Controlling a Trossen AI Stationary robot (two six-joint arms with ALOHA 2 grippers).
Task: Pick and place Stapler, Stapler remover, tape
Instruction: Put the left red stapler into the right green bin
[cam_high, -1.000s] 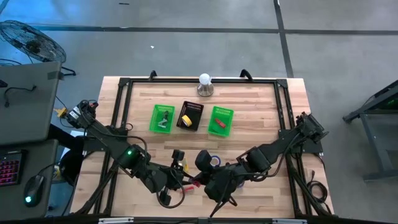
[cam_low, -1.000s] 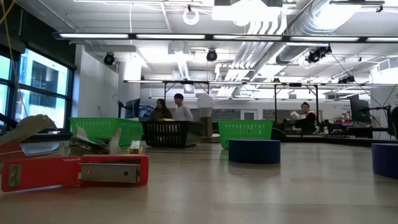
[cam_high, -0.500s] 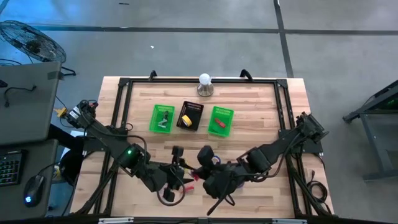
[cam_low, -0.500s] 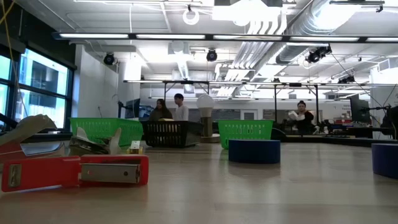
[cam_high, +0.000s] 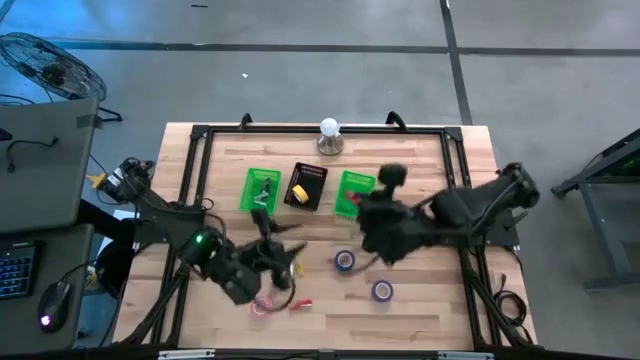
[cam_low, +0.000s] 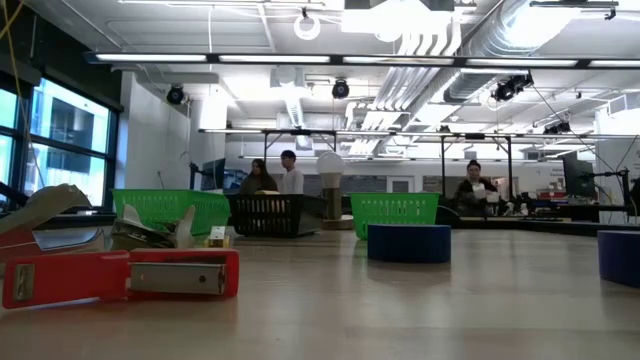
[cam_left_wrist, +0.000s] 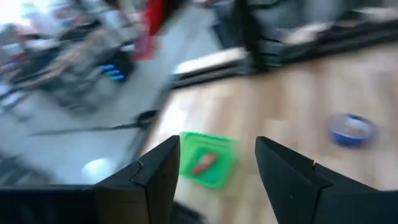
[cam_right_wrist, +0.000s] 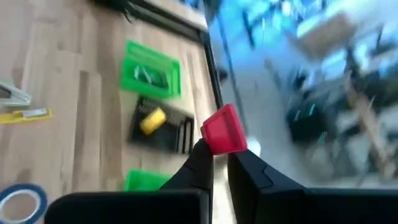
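My right gripper (cam_high: 368, 212) hovers by the right green basket (cam_high: 356, 193), shut on a small red stapler (cam_right_wrist: 222, 129). My left gripper (cam_high: 270, 228) stands open and holds nothing (cam_left_wrist: 217, 149), above the table just near of the left green basket (cam_high: 260, 190). Yellow tape (cam_high: 299, 190) lies in the black basket (cam_high: 306, 186). Blue tape (cam_high: 345, 260) and purple tape (cam_high: 382, 290) lie flat on the table, and pink tape (cam_high: 262, 306) is near the front edge. Another red stapler (cam_low: 120, 275) and a stapler remover (cam_low: 150, 232) rest on the table in the low view. My right gripper pinches the red stapler between its two fingers by its lower end (cam_right_wrist: 219, 144). The rest of it sticks out past the fingertips (cam_right_wrist: 202, 152). It is lifted clear of the table, above the baskets.
A bulb on a stand (cam_high: 329, 135) is at the far edge behind the baskets. A black frame (cam_high: 200, 135) runs round the table. A yellow-labelled piece (cam_right_wrist: 28, 115) lies on the wood. People sit in the room beyond the table.
My right gripper has risen from the near middle of the table and swung toward the far edge to the right green basket, carrying the red stapler. That uncovered the blue and purple tape. My left gripper has moved toward the far edge, closer to the left green basket.
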